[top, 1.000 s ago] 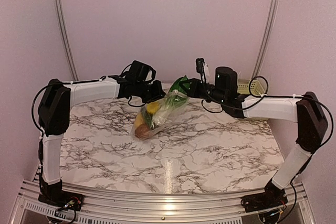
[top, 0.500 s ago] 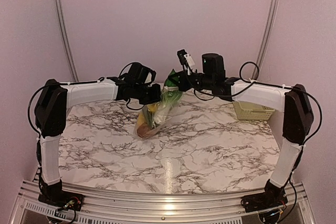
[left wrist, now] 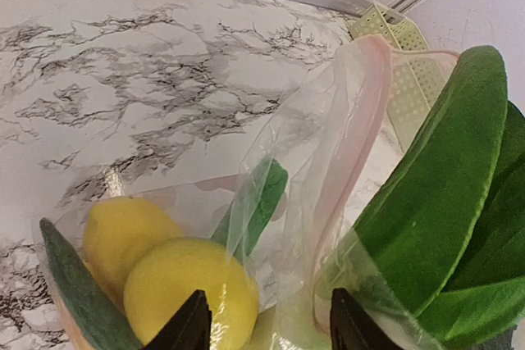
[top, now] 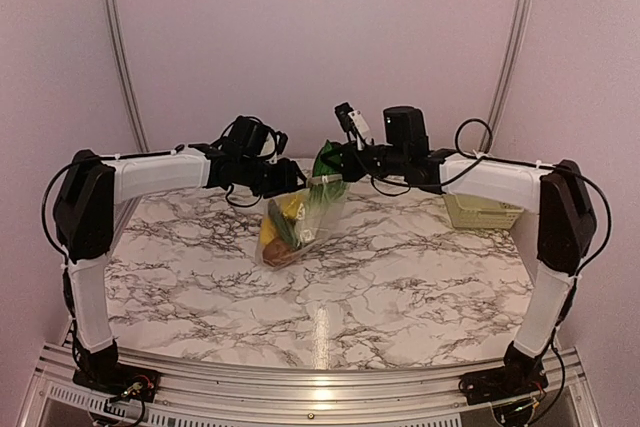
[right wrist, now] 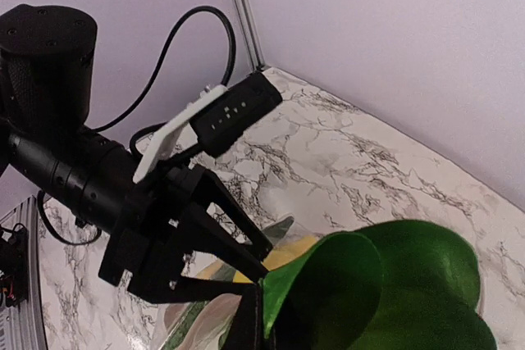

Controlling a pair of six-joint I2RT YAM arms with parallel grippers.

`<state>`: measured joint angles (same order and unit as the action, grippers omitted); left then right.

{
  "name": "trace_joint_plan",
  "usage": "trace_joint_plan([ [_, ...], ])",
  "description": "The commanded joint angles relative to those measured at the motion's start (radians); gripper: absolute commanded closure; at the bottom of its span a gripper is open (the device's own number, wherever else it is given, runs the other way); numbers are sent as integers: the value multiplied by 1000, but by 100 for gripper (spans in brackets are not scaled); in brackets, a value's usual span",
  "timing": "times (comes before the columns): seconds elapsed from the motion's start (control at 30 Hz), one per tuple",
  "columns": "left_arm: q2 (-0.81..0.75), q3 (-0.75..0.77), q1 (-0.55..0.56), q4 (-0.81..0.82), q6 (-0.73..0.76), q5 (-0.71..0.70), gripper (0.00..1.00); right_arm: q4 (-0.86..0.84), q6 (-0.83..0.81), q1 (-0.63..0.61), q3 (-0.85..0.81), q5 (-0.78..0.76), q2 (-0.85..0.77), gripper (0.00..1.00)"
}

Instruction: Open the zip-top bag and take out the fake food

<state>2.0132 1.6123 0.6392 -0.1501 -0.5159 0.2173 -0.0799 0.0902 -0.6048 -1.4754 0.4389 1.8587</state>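
The zip-top bag (top: 300, 222) stands upright at the back middle of the table, its bottom low by the marble. Inside it are fake food pieces: yellow lemons (left wrist: 189, 293), a green pod (left wrist: 78, 293) and a brown piece (top: 278, 252). A leafy green piece (top: 327, 159) sticks out of the bag's mouth, and my right gripper (top: 337, 163) is shut on it. My left gripper (left wrist: 271, 329) is open, its fingers (right wrist: 221, 219) standing apart on either side of the bag's clear plastic, beside the whitish zip strip (left wrist: 361, 120).
A pale green slatted basket (top: 480, 212) sits at the back right of the marble table (top: 400, 277), behind the right arm. The back wall and two metal rails (top: 118, 47) stand close behind both grippers.
My left gripper has opened and let go of the bag's edge, and it has drawn slightly left. The right gripper stays shut and has hardly moved in the last half second.
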Motion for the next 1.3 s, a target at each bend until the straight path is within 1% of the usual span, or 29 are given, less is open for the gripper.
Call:
trace_joint_plan([
  [0.0, -111, -85, -104, 24, -47, 33, 40, -80, 57, 45, 144, 50, -87, 100],
  [0.03, -105, -87, -124, 10, -46, 27, 36, -82, 62, 50, 170, 60, -96, 100],
  [0.17, -24, -52, -168, -56, -44, 35, 27, -130, 87, 67, 273, 92, -128, 100],
  [0.27, 57, -3, -171, -101, -31, 25, 26, -165, 89, 68, 337, 76, -155, 100],
  [0.33, 92, 12, -171, -90, -35, 30, 25, -162, 83, 70, 352, 72, -163, 100],
  [0.43, 145, 42, -171, -68, -52, 57, 28, -165, 76, 71, 377, 61, -171, 100],
  [0.5, 171, 48, -171, -56, -68, 73, 33, -166, 68, 73, 388, 54, -175, 100],
  [0.53, 178, 44, -171, -43, -76, 81, 38, -165, 67, 74, 390, 51, -177, 100],
  [0.57, 183, 36, -171, -27, -85, 93, 47, -163, 65, 76, 393, 47, -178, 100],
  [0.7, 176, -18, -172, 20, -120, 102, 75, -165, 67, 91, 405, 35, -191, 100],
  [0.77, 153, -66, -177, 50, -136, 98, 95, -169, 71, 103, 414, 35, -201, 100],
  [0.8, 141, -87, -182, 60, -146, 96, 100, -170, 72, 108, 417, 36, -203, 100],
  [0.97, 74, -188, -205, 96, -165, 71, 100, -156, 71, 134, 422, 29, -228, 100],
  [1.27, -23, -281, -250, -9, -113, -60, 100, -151, 69, 228, 424, -14, -362, 100],
])
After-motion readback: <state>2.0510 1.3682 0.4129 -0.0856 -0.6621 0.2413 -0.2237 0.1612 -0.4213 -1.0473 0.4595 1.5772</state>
